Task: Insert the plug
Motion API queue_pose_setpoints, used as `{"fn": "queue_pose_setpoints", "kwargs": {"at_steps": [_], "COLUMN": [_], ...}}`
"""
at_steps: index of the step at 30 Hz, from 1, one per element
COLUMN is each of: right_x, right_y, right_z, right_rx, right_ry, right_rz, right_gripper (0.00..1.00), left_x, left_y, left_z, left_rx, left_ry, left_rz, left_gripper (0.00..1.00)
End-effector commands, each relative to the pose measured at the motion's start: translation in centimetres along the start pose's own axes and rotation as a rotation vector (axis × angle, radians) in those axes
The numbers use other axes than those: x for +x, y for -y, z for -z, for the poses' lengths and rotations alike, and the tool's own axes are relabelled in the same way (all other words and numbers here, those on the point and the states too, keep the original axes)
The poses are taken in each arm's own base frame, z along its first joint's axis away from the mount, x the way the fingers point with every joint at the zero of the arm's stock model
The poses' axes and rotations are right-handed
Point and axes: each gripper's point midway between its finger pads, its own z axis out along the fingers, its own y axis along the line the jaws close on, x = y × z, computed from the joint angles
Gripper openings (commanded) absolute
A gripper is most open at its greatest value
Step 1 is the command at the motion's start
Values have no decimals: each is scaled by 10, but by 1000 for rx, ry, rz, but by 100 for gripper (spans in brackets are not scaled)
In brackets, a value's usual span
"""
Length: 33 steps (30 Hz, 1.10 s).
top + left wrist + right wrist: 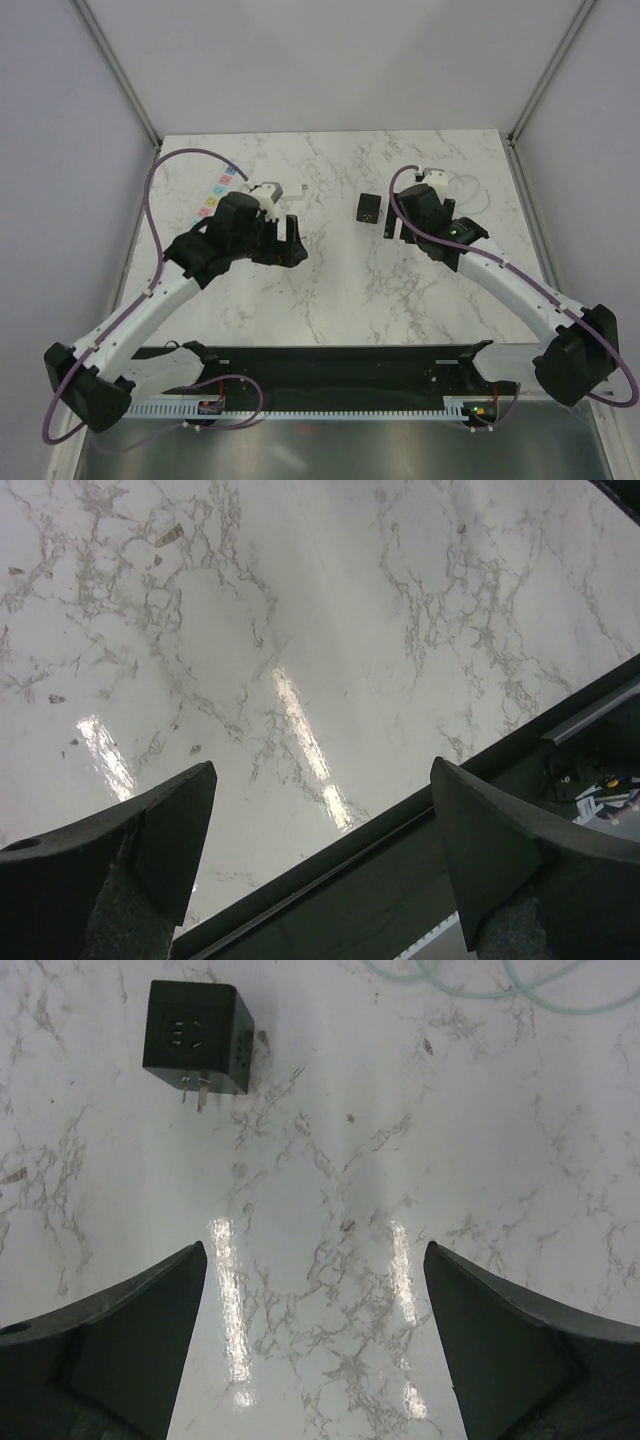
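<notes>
The black plug (193,1038) lies on the marble worktop (400,1160), ahead and to the left of the right pincer (315,1360), its two prongs pointing back toward it. Only bare marble lies between them. That pincer gapes wide and holds nothing. A thin pale cable (470,997) loops ahead on the right. The left pincer (320,870), also wide open and empty, hangs well apart from the plug.

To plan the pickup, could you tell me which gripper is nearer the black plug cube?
Right. The right gripper sits open just right of the black plug cube; the left gripper is well off to its left.
</notes>
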Motion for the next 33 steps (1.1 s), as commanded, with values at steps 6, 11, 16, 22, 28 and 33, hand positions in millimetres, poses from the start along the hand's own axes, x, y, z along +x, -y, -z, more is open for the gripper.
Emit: {"fn": "queue_pose_setpoints", "kwargs": {"at_steps": [6, 11, 16, 22, 28, 33], "right_x": [-16, -6, 2, 11, -2, -24], "right_y": [34, 51, 52, 53, 43, 15], "right_z": [3, 26, 48, 47, 7, -41], "right_rx": [-22, -42, -113, -130, -53, 5], "right_ry": [57, 107, 138, 142, 130, 120], "right_rz": [-135, -171, -222, -242, -241, -206], "right_gripper": [97, 97, 97, 97, 94, 93], "left_x": [-86, -127, -135, -149, -159, -134], "left_y": [19, 48, 52, 59, 51, 22], "left_z": [-71, -123, -189, -224, -182, -141], "left_rx": [-77, -97, -124, -127, -100, -109], "left_ry": [4, 1, -60, -46, -40, -93], "left_rz": [-135, -234, -279, -239, -65, 26], "left_gripper": [89, 88, 88, 87, 87, 88]}}
